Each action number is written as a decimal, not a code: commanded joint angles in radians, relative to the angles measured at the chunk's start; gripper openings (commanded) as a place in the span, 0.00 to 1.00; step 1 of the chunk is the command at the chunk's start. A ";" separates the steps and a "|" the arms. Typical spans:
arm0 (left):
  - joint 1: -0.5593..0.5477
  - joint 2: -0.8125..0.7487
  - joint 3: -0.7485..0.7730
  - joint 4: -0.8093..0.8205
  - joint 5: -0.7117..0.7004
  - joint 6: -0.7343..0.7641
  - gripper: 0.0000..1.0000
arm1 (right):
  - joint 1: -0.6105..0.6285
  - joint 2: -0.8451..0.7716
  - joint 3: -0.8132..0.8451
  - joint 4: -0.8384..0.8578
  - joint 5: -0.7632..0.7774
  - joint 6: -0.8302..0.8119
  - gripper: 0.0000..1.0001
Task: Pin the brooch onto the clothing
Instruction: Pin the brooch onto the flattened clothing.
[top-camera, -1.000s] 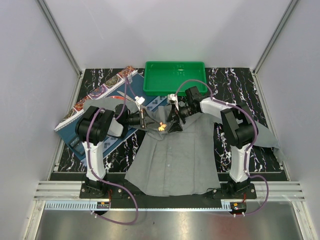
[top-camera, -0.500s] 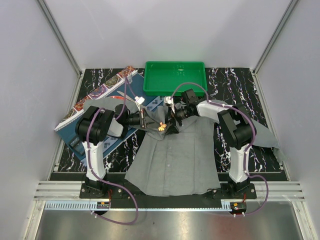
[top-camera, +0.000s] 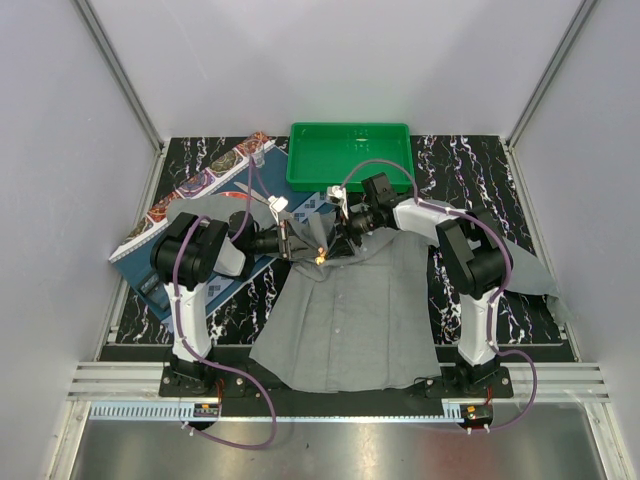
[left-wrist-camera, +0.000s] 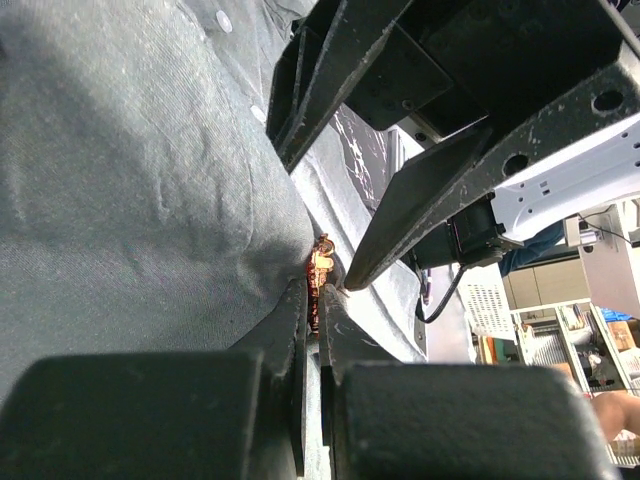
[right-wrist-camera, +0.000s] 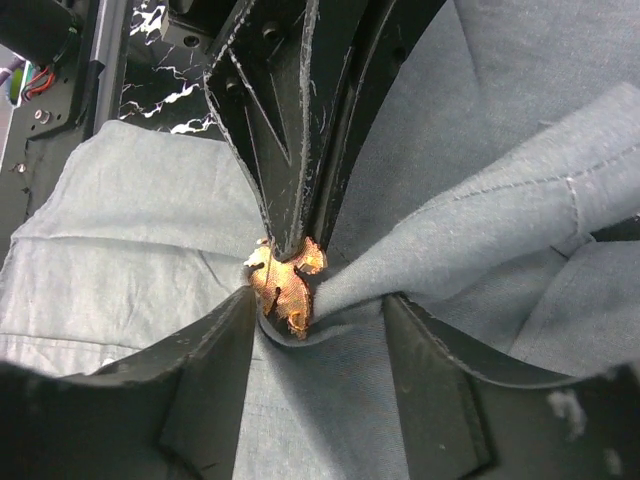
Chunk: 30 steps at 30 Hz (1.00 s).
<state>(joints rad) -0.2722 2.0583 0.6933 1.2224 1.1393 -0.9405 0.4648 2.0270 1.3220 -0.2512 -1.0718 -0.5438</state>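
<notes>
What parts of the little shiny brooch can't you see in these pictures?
Its pin: right wrist view, the brooch itself and the left end effector hide it, so whether it pierces the shirt is unclear.
Its body: left wrist view, that end effector's fingers cover the part they grip, and the rest shows nearly edge-on.
Its shape: top view, too small, just an orange glint.

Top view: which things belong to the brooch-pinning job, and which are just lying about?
In the job: brooch, grey shirt, left gripper shut on the brooch, right gripper open around the shirt fold.
Lying about: green tray, patterned mat.
</notes>
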 joint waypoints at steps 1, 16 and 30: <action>0.001 -0.015 -0.009 0.161 0.023 0.011 0.00 | -0.005 0.004 0.051 0.020 -0.034 0.033 0.55; 0.002 0.006 0.005 0.196 0.019 -0.026 0.00 | -0.067 -0.021 0.072 -0.072 -0.027 -0.056 0.91; 0.004 0.014 0.008 0.247 0.022 -0.066 0.00 | 0.001 -0.016 0.109 -0.326 -0.020 -0.360 1.00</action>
<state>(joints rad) -0.2726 2.0647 0.6933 1.2224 1.1419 -0.9928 0.4217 2.0357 1.3926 -0.4965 -1.0832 -0.8169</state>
